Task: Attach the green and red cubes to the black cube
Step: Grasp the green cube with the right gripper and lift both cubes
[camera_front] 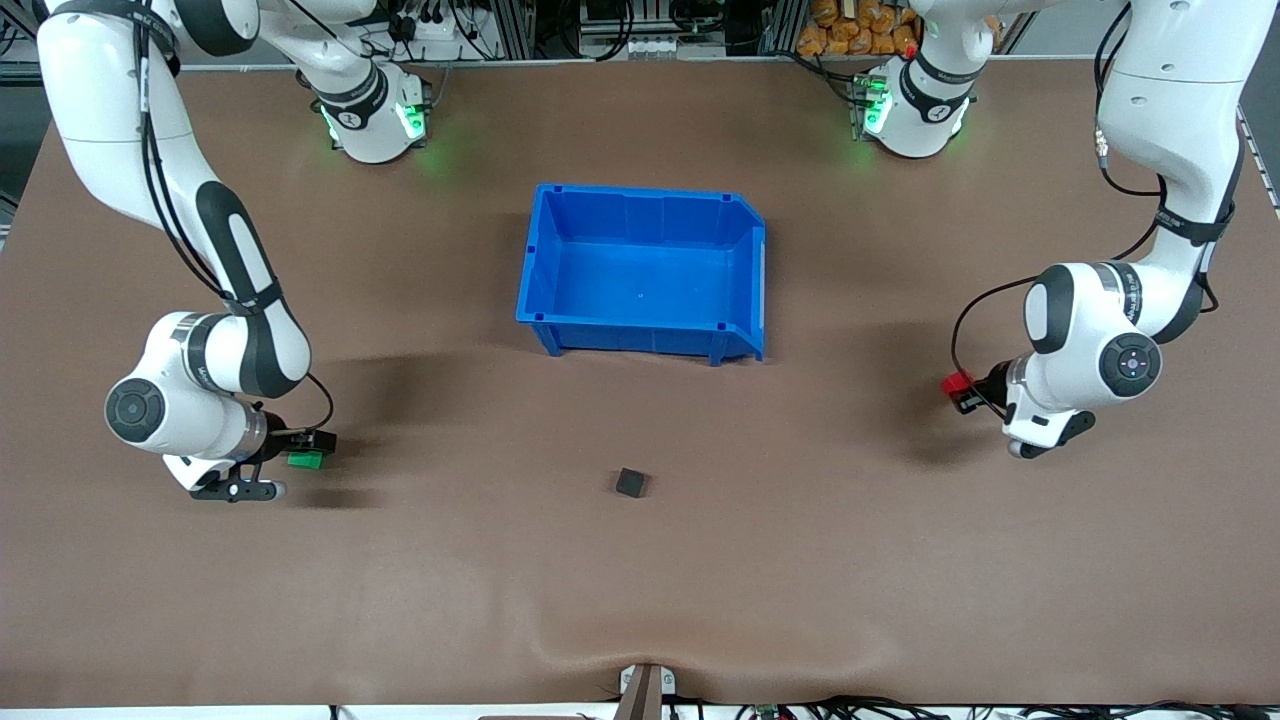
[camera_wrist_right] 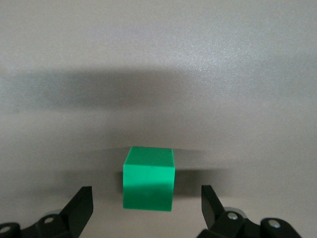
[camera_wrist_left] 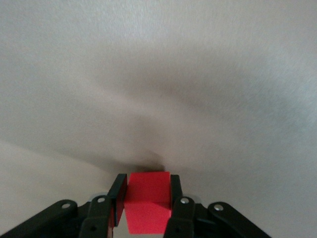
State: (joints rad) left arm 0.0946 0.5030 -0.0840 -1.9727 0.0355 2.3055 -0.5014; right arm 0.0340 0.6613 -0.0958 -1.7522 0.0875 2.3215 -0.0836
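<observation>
Bright even overhead light, soft arm shadows on table, wrist views slightly blurred.

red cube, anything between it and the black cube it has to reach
Nothing visible. The left gripper is shut on the red cube, and only bare table lies between it and the black cube. The blue bin sits farther from the front camera, off that line.

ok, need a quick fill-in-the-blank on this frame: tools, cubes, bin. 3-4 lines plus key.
1. The left tool is shut on the ____ cube.
2. The right tool is ____, its fingers either side of the green cube.
3. The black cube lies ____ to the front camera than the blue bin.
4. The blue bin holds ____ cubes.

Missing words: red; open; nearer; no
</observation>
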